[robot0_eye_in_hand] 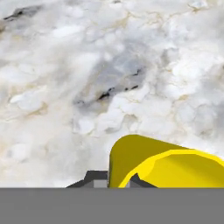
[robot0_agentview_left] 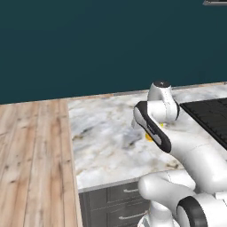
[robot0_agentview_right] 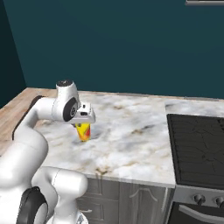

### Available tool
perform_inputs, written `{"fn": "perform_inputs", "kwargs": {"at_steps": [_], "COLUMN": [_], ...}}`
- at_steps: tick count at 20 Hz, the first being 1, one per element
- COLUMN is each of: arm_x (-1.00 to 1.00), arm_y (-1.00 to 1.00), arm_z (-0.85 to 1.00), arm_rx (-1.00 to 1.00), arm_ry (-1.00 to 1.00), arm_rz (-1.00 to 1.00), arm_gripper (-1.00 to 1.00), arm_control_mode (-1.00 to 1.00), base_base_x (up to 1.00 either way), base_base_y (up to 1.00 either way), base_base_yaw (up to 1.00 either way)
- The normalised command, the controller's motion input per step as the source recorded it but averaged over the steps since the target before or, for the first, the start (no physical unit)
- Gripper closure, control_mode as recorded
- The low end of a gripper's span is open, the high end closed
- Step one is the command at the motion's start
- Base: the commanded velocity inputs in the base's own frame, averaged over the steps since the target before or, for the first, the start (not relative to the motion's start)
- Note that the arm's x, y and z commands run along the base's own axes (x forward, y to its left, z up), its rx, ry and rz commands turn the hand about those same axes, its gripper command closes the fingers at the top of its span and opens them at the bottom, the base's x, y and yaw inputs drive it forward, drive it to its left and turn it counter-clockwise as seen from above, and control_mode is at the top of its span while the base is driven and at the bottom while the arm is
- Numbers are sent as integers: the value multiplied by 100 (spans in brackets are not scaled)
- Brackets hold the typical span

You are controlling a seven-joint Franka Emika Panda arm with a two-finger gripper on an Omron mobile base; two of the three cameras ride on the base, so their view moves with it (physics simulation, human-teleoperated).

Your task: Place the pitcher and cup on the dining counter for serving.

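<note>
One cup (robot0_agentview_right: 83, 132), yellow with red-orange marks, is held directly under the gripper (robot0_agentview_right: 82, 127) over the dining counter (robot0_agentview_right: 131, 144). The hand view shows its yellow rim and wall (robot0_eye_in_hand: 166, 168) against the fingertips (robot0_eye_in_hand: 94, 179), with marble surface beyond. The jaws are closed on the cup wall near the rim; a rim grip from above keeps the body upright and leaves the base free to meet the counter flat.

Whether the base already touches the marble cannot be told; in the right base view a faint grey patch lies under the cup, which does not settle it. From the left base view only a small yellow patch (robot0_agentview_left: 150, 136) appears behind the forearm.

Position over the counter is toward the open middle of the marble, well apart from the dark cooktop (robot0_agentview_right: 197, 148) at the right and back from the front edge over the drawers (robot0_agentview_left: 124, 204). Judged stage: pick-up of the cup, grasp just made.
</note>
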Motion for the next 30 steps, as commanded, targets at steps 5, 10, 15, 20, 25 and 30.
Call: {"fn": "perform_inputs", "kwargs": {"at_steps": [5, 10, 15, 20, 25, 30], "arm_x": [56, 47, 47, 23, 11, 4], "arm_y": [0, 0, 0, 0, 0, 0], "arm_z": [-65, -61, -32, -9, -1, 0], "arm_rx": [0, 0, 0, 0, 0, 0], "arm_ry": [-3, 0, 1, 0, 3, 2], "arm_rz": [0, 0, 0, 0, 0, 0], "arm_gripper": [100, 100, 100, -100, -100, -100], "arm_control_mode": [-100, -100, -100, -100, -100, -100], "base_base_x": [0, 0, 0, 0, 0, 0], "base_base_y": [0, 0, 0, 0, 0, 0], "base_base_yaw": [0, 0, 0, 0, 0, 0]}}
